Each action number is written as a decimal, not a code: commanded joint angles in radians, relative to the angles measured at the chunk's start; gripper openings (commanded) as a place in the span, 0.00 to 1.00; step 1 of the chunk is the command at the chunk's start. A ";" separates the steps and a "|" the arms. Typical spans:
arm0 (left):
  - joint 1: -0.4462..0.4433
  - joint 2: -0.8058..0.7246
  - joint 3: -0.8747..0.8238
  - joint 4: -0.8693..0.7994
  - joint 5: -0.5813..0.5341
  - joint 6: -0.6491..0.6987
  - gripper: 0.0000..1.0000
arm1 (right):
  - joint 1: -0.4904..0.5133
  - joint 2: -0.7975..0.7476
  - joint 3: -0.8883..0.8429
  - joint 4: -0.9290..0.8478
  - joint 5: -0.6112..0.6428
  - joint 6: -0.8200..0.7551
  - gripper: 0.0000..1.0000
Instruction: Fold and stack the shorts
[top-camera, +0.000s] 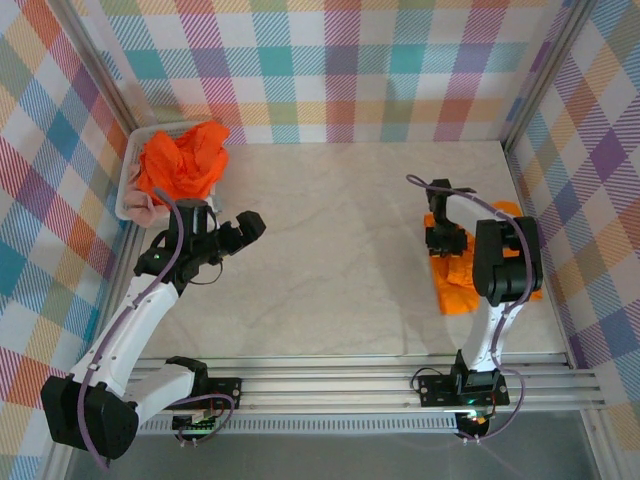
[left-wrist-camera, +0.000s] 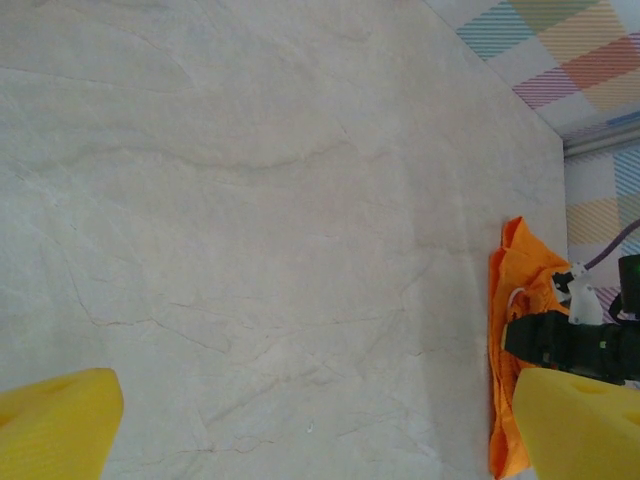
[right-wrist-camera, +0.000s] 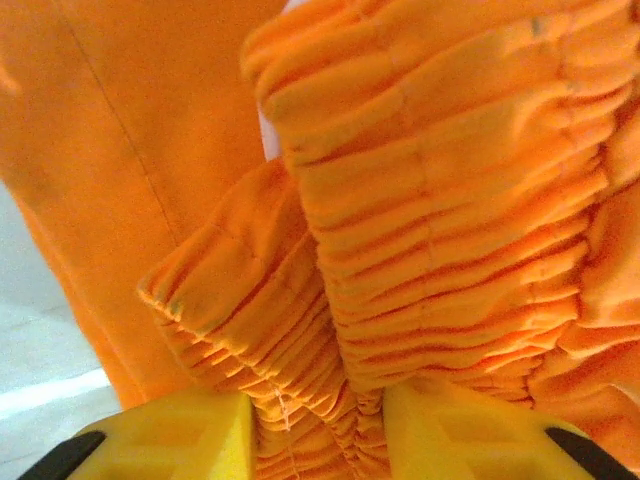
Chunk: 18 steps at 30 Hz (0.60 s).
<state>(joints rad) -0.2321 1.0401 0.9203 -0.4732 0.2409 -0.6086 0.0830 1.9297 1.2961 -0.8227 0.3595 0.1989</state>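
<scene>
Right gripper is down on the flat orange shorts at the right side of the table, yellow fingers pinching the gathered waistband. Left gripper has its jaws wide apart and holds nothing, above the table near the white basket, which holds the crumpled orange shorts in the back-left corner

Bright orange gathered cloth shorts between the yellow fingers of my right gripper, honestly just one solid orange. Below my left gripper, pale cream marble-look tabletop with faint grey veins. Pastel plaid wall beyond it.
</scene>
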 joint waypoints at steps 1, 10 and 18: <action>0.014 -0.024 0.023 -0.039 -0.026 0.030 1.00 | -0.040 0.010 -0.052 0.015 -0.019 -0.084 0.37; 0.075 0.025 0.186 -0.231 -0.149 0.092 1.00 | -0.059 -0.034 -0.037 0.011 -0.044 -0.126 0.40; 0.217 0.264 0.574 -0.465 -0.384 0.155 1.00 | 0.001 -0.319 0.007 0.029 -0.221 -0.100 0.76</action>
<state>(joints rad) -0.0647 1.2308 1.3865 -0.8135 0.0032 -0.4961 0.0509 1.7393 1.2716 -0.8009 0.2371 0.0914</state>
